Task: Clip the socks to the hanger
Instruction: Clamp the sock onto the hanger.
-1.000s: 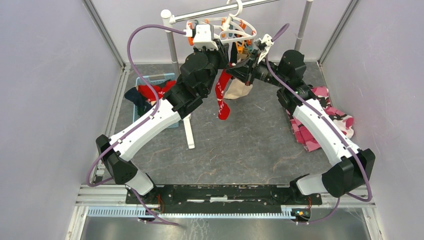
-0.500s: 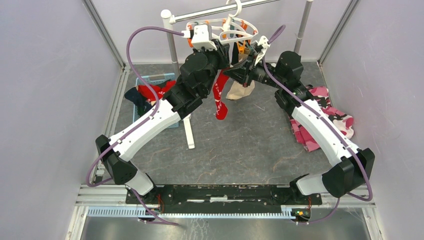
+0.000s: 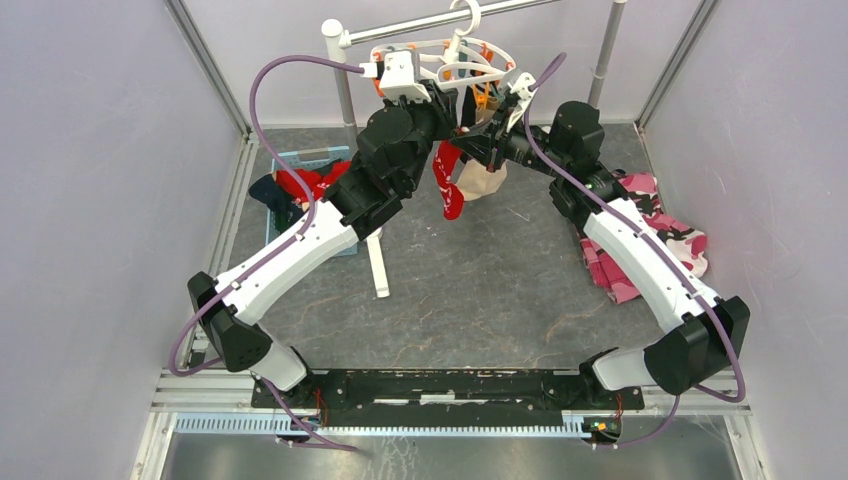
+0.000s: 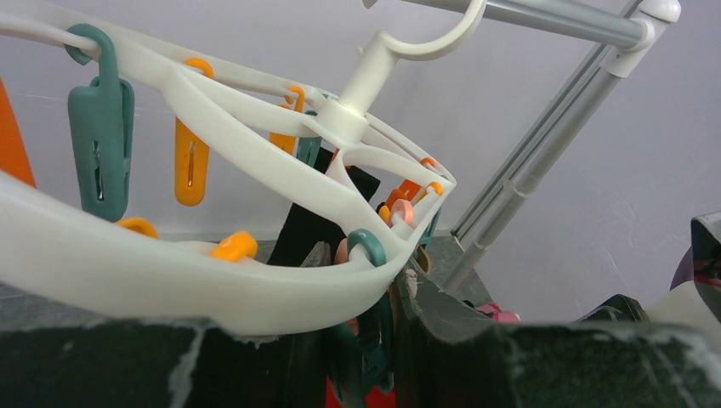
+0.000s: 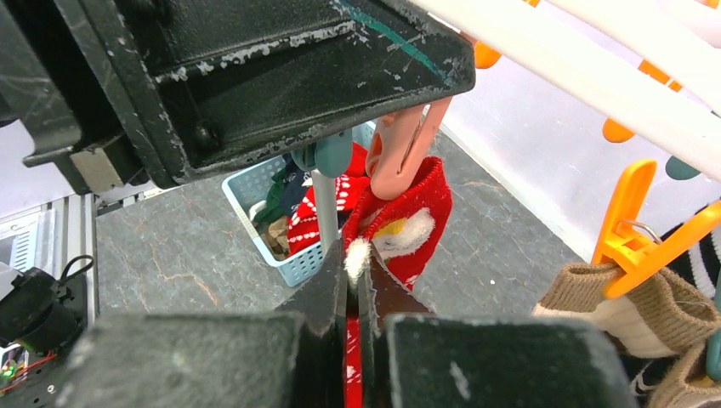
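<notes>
Mid-clip on the red sock [image 5: 408,212]: right claw [image 5: 355,263] is pinched tight on its cuff just under the hanger [image 4: 170,280] rim. Left claw [image 4: 364,280] looks clamped on a peg [image 4: 374,340] there. Next, I'd guess, the cuff has to get nudged up into that peg's mouth before either claw lets go.

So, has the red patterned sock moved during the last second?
Yes. The red patterned sock has risen toward the white plastic ring hanger; its toe is now farther from the white floor bar of the rack.
</notes>
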{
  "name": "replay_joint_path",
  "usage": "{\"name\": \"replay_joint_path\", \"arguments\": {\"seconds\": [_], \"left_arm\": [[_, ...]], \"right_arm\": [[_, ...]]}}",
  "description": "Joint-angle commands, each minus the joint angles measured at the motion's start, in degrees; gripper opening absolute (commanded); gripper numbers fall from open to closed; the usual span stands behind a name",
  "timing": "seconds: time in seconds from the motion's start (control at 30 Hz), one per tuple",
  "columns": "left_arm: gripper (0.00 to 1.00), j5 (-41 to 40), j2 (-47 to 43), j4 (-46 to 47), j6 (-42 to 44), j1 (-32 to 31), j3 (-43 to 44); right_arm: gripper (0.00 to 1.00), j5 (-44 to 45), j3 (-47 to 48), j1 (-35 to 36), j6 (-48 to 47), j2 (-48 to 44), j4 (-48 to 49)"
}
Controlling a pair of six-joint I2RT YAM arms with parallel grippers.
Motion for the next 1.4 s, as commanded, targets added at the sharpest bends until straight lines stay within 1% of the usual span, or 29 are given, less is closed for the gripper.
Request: {"name": "replay_joint_path", "arguments": {"seconds": [0.0, 0.2, 0.4, 0.73, 1.17, 1.37], "left_arm": [[0.02, -1.61, -2.4, 3.81, -3.01, 0.68, 0.41], [0.02, -1.96, -2.75, 4.6, -4.0, 0.76, -0.35], [0.02, -2.4, -3.34, 5.74, -5.69, 0.76, -1.52], [0.02, -2.02, -3.81, 6.62, -7.23, 0.76, -1.95], [0.02, -1.74, -3.64, 6.53, -7.59, 0.85, -2.18], [0.02, -1.7, -3.72, 6.53, -7.7, 0.85, -2.16]], "right_arm": [[0.0, 0.33, 2.53, 0.18, -0.65, 0.04, 1.34], [0.0, -1.48, 1.87, 0.21, 1.58, 0.25, 3.56], [0.0, -1.29, 2.39, 0.57, 1.86, 0.86, 3.96], [0.0, 0.91, 2.08, 1.04, 0.24, 1.32, 3.02], [0.0, 0.0, 4.33, 1.07, 0.66, 1.96, 3.46], [0.0, 1.7, 5.71, 1.0, -0.76, 2.06, 1.83]]}}
